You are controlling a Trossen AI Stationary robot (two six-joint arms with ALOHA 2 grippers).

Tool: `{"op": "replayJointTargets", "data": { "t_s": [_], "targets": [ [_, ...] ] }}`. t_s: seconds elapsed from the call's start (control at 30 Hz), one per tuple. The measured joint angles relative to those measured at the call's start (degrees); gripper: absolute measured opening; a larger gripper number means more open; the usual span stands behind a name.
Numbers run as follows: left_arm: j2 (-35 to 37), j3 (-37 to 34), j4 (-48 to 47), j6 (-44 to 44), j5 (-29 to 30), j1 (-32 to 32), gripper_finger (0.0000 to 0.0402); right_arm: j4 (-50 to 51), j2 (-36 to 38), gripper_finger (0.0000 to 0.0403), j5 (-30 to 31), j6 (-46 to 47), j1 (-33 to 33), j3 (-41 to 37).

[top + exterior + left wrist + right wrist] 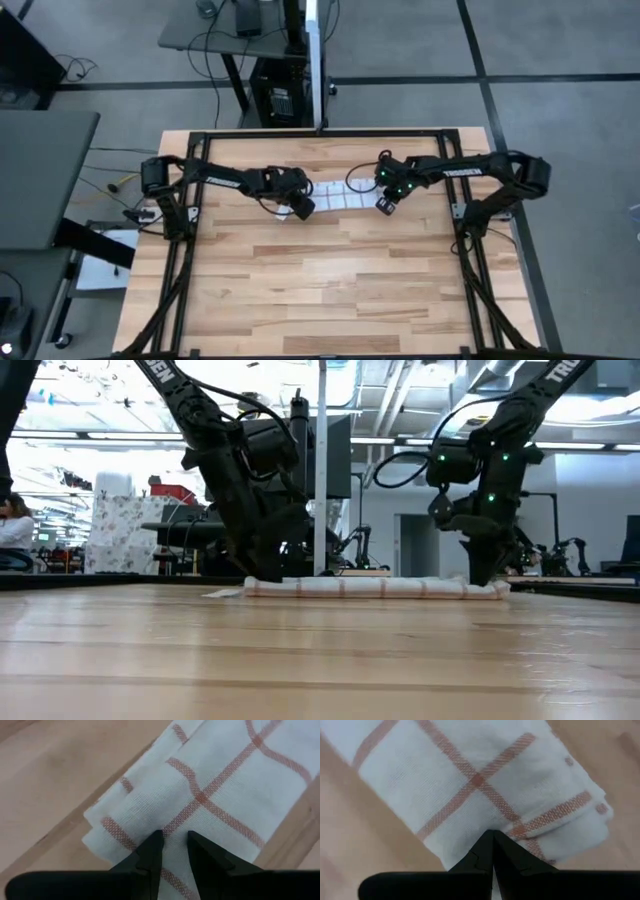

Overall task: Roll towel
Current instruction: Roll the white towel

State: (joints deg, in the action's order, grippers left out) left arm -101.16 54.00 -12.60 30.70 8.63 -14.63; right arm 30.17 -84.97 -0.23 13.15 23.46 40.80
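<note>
Towel: your towel (340,197) lies on the far half of the wooden surface (330,290), about midway across, as a narrow band running from side to side. In the low view it reads as a low, flattened roll (375,588) resting on the boards, with its red-brown grid lines showing along its length.

Left pincer: your left pincer (300,206) sits at the left end of the towel. In its wrist view the two dark fingers (152,852) press down on the cloth (210,790) with a narrow gap between the tips and a small ridge of fabric bunched just ahead of them; you can count it as slightly parted, touching the towel rather than clamped on it. Layered edges of the cloth show beside the fingers at this end.

Right pincer: your right pincer (386,204) sits at the right end of the towel. In its wrist view the fingertips (485,851) meet with no gap, and they rest against the edge of the rolled cloth (470,785); whether any fabric is caught between them cannot be told.

Arms: both arms reach inward from the surface's two sides, and each comes down on its own end of the towel in the low view.

Background: a person sits at the far left of the room beyond the surface (14,532).
</note>
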Motion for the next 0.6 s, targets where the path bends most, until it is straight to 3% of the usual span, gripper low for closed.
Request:
{"op": "replayJointTargets", "data": {
  "t_s": [0.33,0.6],
  "targets": [
    [1.9,-0.1,-1.1,0.0,-1.3,-0.9,0.0076,4.2,2.4,0.0000,-0.4,-1.7,-1.3,0.5],
    [16.6,3.1,-6.4,-2.2,-4.2,2.4,0.0071,16.9,14.0,0.0000,-7.9,-4.6,-3.8,8.5]
  ]
}}
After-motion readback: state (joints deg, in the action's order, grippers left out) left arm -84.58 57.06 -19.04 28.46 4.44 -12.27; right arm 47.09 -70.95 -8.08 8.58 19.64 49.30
